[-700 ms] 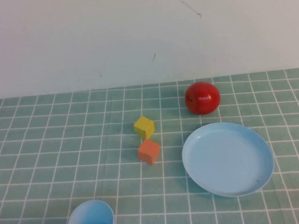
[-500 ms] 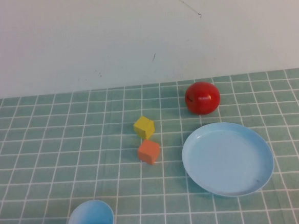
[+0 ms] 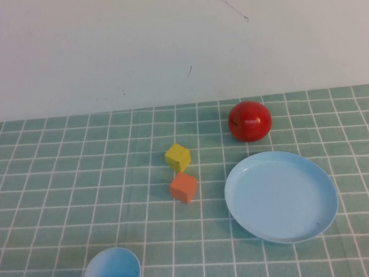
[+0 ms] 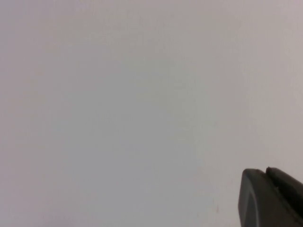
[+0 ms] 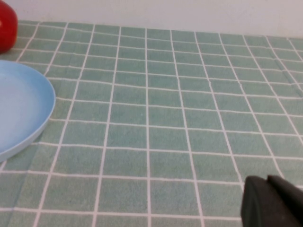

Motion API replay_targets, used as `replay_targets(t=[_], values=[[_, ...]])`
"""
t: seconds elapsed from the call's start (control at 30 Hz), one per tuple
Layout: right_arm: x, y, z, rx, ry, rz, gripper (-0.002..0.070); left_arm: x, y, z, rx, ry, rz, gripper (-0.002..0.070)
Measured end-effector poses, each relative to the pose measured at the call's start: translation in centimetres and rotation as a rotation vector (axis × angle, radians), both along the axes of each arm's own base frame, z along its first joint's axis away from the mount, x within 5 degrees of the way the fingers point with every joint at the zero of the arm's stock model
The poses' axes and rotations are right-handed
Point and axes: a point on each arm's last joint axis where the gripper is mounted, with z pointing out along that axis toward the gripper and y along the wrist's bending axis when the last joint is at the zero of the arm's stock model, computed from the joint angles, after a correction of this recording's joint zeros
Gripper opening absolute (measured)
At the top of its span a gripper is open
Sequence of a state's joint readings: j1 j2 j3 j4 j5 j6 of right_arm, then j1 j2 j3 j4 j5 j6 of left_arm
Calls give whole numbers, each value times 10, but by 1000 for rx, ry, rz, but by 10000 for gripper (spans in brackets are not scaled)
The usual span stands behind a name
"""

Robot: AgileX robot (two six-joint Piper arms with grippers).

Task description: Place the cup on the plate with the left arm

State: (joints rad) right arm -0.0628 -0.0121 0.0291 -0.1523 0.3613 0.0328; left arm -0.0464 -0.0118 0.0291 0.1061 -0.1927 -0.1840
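The small light blue cup stands upright at the near left edge of the green tiled table, partly cut off by the high view's bottom. The wide light blue plate lies empty at the right; its edge also shows in the right wrist view. Neither arm shows in the high view. My left gripper faces a blank white wall, its two black fingertips together, holding nothing. My right gripper hangs over bare tiles to the right of the plate, fingertips together and empty.
A red apple sits behind the plate near the wall and shows in the right wrist view. A yellow cube and an orange cube lie mid-table, between cup and plate. A white wall stands behind the table.
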Motion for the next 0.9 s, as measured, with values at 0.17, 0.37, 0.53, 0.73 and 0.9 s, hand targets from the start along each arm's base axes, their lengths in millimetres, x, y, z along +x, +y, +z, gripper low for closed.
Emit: replay_targets(t=[0.17, 0.37, 0.53, 0.73, 0.9], values=[[0, 0, 0, 0, 0, 0, -2, -5, -1, 15, -7, -171, -18, -3], [0, 0, 0, 0, 0, 0, -2, -9, -2, 23, -5, -270, -27, -3], [0, 0, 0, 0, 0, 0, -2, -9, -1, 24, -81, -275, -38, -3], [0, 0, 0, 0, 0, 0, -2, -12, 1, 43, -153, -237, -49, -3], [0, 0, 0, 0, 0, 0, -2, -30, 3, 97, -132, -148, -19, -2]])
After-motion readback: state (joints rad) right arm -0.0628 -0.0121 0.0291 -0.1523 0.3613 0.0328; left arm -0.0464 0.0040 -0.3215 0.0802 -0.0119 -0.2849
